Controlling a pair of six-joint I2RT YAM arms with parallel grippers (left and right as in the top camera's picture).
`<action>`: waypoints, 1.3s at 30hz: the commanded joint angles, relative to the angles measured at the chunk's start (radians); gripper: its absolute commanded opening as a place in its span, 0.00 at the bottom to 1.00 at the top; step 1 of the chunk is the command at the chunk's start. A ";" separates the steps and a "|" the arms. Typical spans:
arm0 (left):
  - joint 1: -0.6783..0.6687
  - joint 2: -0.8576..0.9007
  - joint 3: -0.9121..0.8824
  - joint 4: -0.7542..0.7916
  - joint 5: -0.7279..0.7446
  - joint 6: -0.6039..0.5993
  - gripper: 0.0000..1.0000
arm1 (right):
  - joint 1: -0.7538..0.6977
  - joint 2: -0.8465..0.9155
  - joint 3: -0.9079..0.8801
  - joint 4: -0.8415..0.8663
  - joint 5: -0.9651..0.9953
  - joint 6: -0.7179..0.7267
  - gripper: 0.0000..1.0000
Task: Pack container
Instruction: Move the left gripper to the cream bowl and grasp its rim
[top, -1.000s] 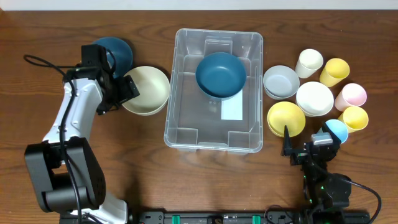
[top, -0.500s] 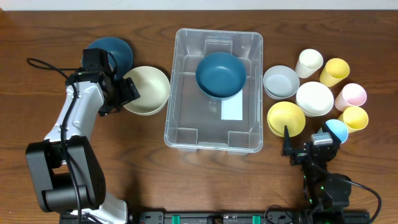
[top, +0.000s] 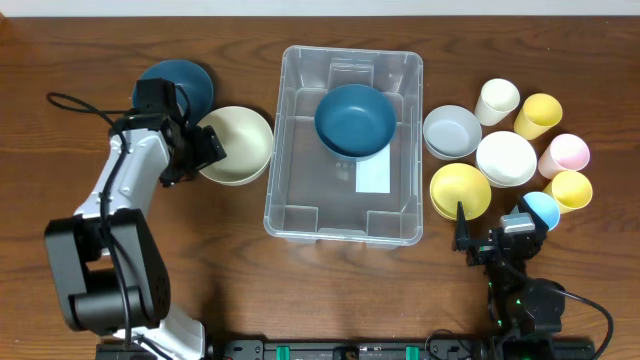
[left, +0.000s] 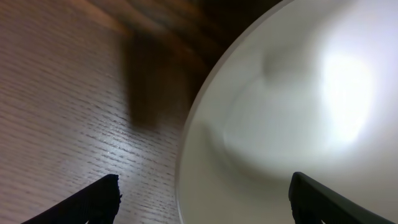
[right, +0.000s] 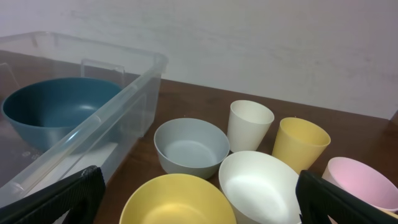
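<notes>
The clear container stands mid-table with a dark blue bowl inside it, beside its white label. Just left of it sits a cream bowl. My left gripper is open at that bowl's left rim. In the left wrist view the rim of the cream bowl runs between the spread fingers, one over the wood and one over the bowl; the gripper touches nothing. My right gripper is open at the front right, just in front of a yellow bowl, with nothing in it.
A second dark blue bowl lies behind the left gripper. Right of the container are a grey bowl, a white bowl, and cream, yellow, pink, small yellow and blue cups.
The left arm has shifted very slightly by the cream bowl. The right arm and all the dishes have not moved.
</notes>
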 joint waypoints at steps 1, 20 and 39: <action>0.005 0.029 -0.011 0.001 -0.013 0.002 0.86 | -0.010 -0.005 -0.002 -0.004 -0.006 -0.011 0.99; 0.005 0.039 -0.011 -0.001 -0.013 0.002 0.67 | -0.010 -0.005 -0.002 -0.004 -0.006 -0.011 0.99; 0.005 0.040 -0.013 -0.001 -0.040 0.002 0.53 | -0.010 -0.005 -0.002 -0.004 -0.006 -0.011 0.99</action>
